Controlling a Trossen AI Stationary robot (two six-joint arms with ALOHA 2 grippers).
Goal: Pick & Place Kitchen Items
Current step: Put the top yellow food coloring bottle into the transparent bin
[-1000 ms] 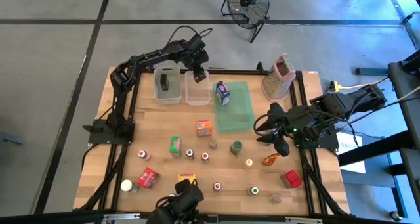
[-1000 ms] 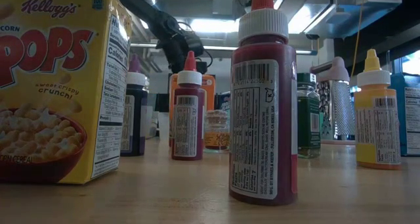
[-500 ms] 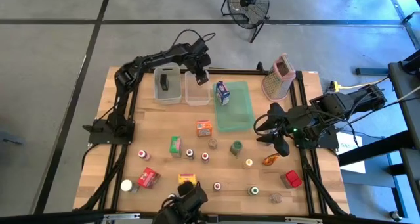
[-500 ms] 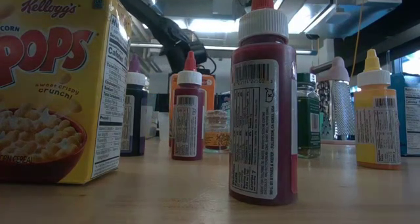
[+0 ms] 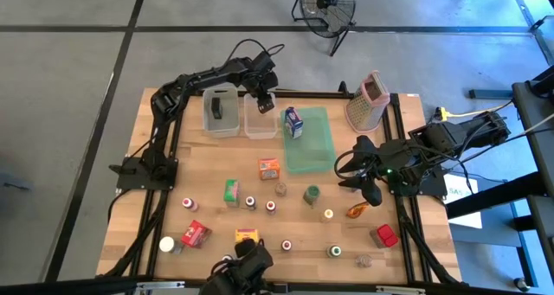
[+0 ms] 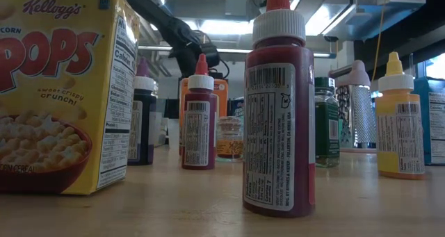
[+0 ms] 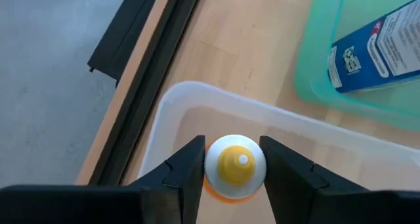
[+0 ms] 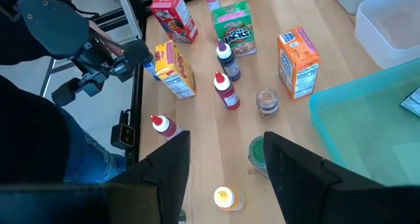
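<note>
- I'm working over a pale wooden table (image 5: 216,161) on a grey floor, a black floor fan (image 5: 327,3) beyond its far edge.
- My left gripper (image 7: 235,163) hangs over the clear plastic bin (image 7: 172,116) at the far side, clamped on a small yellow-capped bottle (image 7: 235,167).
- Risk, as I judge it: let go too high and the bottle could tip or bounce off the rim; drift right and it lands in the flat green tray (image 5: 309,141) beside the small blue carton (image 5: 293,121).
- A second clear bin (image 5: 220,112) sits just left, with something dark inside.
- My right gripper (image 8: 226,156) waits at the right, fingers apart and empty.
- Cartons and spice jars stay scattered nearer, clear of the drop; the pinkish box grater (image 5: 367,100) stands far right.
</note>
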